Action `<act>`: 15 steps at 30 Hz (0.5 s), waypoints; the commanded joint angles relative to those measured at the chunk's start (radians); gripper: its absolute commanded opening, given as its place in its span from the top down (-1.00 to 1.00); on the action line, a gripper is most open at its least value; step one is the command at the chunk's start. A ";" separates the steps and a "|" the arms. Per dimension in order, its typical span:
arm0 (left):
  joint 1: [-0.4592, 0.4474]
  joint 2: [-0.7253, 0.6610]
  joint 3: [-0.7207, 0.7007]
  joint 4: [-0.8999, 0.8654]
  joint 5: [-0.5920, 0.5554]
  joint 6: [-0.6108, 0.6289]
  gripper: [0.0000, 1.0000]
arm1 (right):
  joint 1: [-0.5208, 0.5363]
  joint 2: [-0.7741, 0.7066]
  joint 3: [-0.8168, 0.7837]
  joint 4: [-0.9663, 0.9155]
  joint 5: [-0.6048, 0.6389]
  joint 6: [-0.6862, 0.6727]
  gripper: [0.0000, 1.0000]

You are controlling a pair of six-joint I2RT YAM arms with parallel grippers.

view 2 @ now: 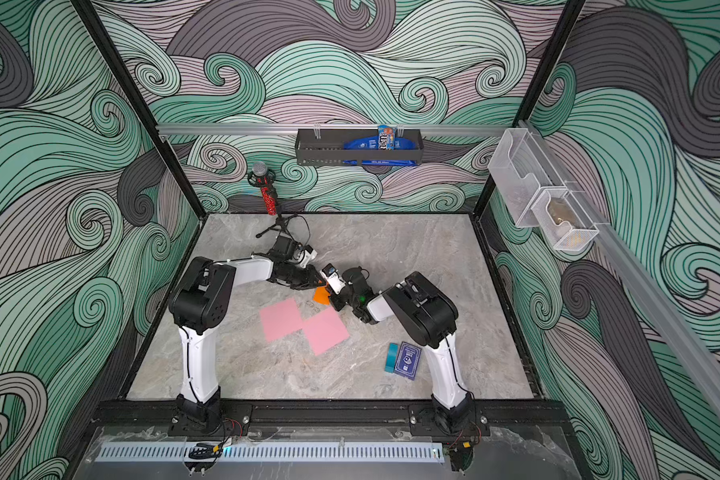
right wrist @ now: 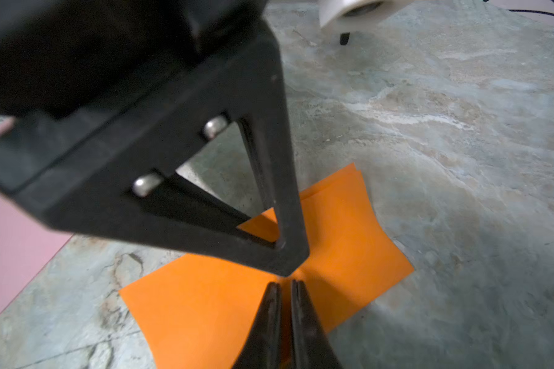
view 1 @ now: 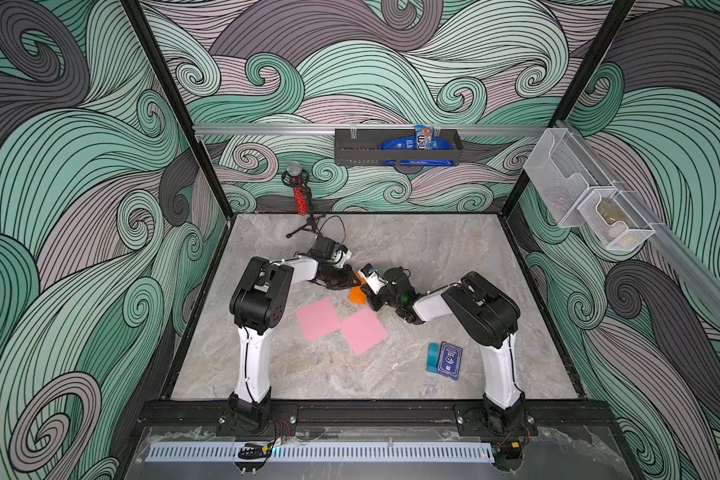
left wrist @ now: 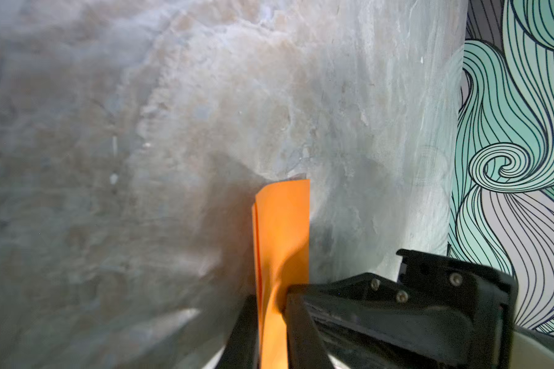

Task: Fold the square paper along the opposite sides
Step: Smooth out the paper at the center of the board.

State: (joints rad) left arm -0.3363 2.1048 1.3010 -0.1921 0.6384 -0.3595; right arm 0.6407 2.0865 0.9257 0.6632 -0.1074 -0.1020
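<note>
Grey marbled tabletop (view 1: 433, 249), swirly green walls all round. At the left gripper (left wrist: 269, 295) the jaws stand a little apart, with the doubled edge of the orange paper (right wrist: 205, 316) rising between them. Just beside it, the right gripper (right wrist: 283, 284) has its jaws together, only a thin slit showing, and its tips are down on the flat part of the paper. The paper lies mid-table, folded over on itself. Two pink sheets (view 1: 319, 318) lie near it, toward the arm bases, touching at a corner. A dark blue card box (view 1: 449, 360) sits well apart, by the right arm.
</note>
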 commanded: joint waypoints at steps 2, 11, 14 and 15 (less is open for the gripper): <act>0.003 0.053 0.008 -0.067 -0.061 0.005 0.67 | 0.007 -0.014 -0.028 -0.063 -0.010 -0.008 0.76; 0.006 0.056 0.011 -0.064 -0.053 0.005 0.90 | 0.007 -0.021 -0.022 -0.068 -0.011 -0.010 0.77; 0.006 0.056 0.011 -0.064 -0.053 0.004 1.00 | 0.006 -0.030 -0.017 -0.073 -0.014 -0.011 0.76; 0.007 0.056 0.012 -0.064 -0.052 0.005 1.00 | 0.007 -0.040 -0.012 -0.080 -0.019 -0.013 0.76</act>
State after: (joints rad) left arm -0.3351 2.1132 1.3067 -0.1993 0.6350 -0.3634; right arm 0.6411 2.0747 0.9199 0.6506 -0.1081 -0.1024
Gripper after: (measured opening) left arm 0.048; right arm 0.119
